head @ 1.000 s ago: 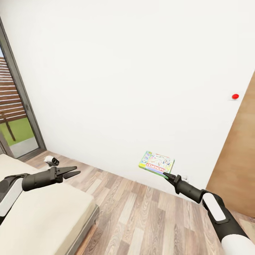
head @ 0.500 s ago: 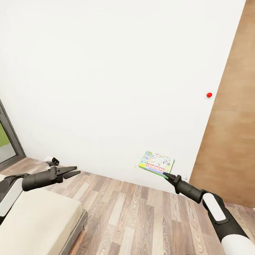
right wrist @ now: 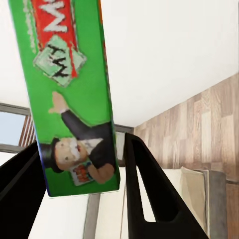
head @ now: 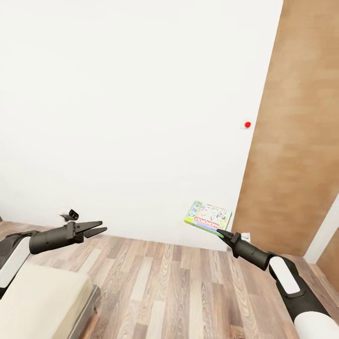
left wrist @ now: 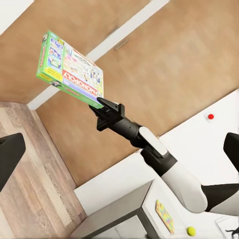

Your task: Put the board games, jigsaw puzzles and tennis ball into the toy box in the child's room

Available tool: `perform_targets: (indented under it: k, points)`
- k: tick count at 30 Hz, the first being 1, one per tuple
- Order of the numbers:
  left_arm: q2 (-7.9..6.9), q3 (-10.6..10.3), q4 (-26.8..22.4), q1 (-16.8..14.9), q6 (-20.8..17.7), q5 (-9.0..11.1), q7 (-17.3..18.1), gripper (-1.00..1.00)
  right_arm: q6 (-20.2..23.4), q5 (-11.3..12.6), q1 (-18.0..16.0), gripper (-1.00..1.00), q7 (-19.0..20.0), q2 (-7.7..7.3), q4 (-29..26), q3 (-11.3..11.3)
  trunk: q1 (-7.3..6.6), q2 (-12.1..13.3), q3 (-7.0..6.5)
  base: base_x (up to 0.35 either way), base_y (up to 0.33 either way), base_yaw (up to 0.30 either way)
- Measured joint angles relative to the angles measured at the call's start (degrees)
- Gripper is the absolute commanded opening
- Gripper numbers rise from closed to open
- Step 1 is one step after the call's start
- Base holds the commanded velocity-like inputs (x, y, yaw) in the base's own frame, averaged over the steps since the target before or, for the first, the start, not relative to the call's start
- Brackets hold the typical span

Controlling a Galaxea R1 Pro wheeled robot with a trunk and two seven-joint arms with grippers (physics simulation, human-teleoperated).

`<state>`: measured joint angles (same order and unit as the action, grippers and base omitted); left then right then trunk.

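— White wall (head: 141, 94) sliding left, window gone, wooden door (head: 292, 141) swinging in: he's turning, carrying the board game (head: 208, 217) off the bed (head: 42, 301) toward the table, I'd say.

— Where's the box?

— Pinched by one edge in the right gripper (head: 221, 233), held flat in mid-air, long axis crosswise, slightly tilted (cover up). Left gripper (head: 96, 229) spread, holding nothing.

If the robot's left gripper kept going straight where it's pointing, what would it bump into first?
Probably nothing close. The left gripper, open and empty, points across bare wood floor toward the right arm holding the board game; that arm or the wall might come first, though depth is unclear.
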<state>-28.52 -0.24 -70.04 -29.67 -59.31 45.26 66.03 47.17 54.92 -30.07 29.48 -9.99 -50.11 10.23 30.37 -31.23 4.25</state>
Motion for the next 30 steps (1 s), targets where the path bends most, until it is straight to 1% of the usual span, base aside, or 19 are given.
perform_targets:
  k: [15, 20, 30]
  points:
    - [0.07, 0.0, 0.0, 0.0, 0.0, -0.1, -0.1, 1.00, 0.0, 0.0, 0.0, -1.00, 0.0, -0.08, 0.0, 0.0, 0.00, 0.0, 0.00, -0.001, 0.000, -0.275]
    - [0.46, 0.0, 0.0, 0.0, 0.0, -0.5, -0.7, 1.00, 0.0, 0.0, 0.0, -1.00, 0.0, -0.12, 0.0, 0.1, 0.00, 0.0, 0.00, 0.000, 0.000, -0.275]
    - [0.53, 0.0, 0.0, 0.0, 0.0, -0.6, -0.7, 1.00, 0.0, 0.0, 0.0, -1.00, 0.0, -0.07, 0.0, 0.1, 0.00, 0.0, 0.00, 0.000, 0.000, -0.275]
